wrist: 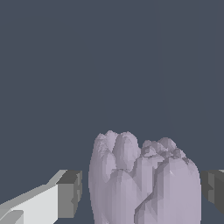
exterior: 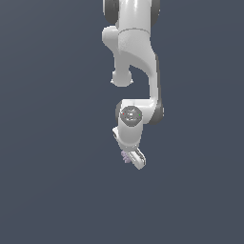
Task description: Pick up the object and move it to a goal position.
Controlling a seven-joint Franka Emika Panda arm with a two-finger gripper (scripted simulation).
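The object [wrist: 144,183] is a pale lilac lumpy blob with ridged bumps, and it fills the space between my two fingers in the wrist view. My gripper [wrist: 142,192] is shut on it. One grey pad [wrist: 70,194] sits on one side of the blob and the other pad [wrist: 214,190] touches its opposite side. In the exterior view the object [exterior: 126,156] shows as a small lilac lump at the tip of the tilted white gripper [exterior: 133,159], below the arm's wrist [exterior: 130,116].
The white arm [exterior: 136,52] reaches down from the top of the exterior view. Behind it there is only a plain dark grey-blue surface.
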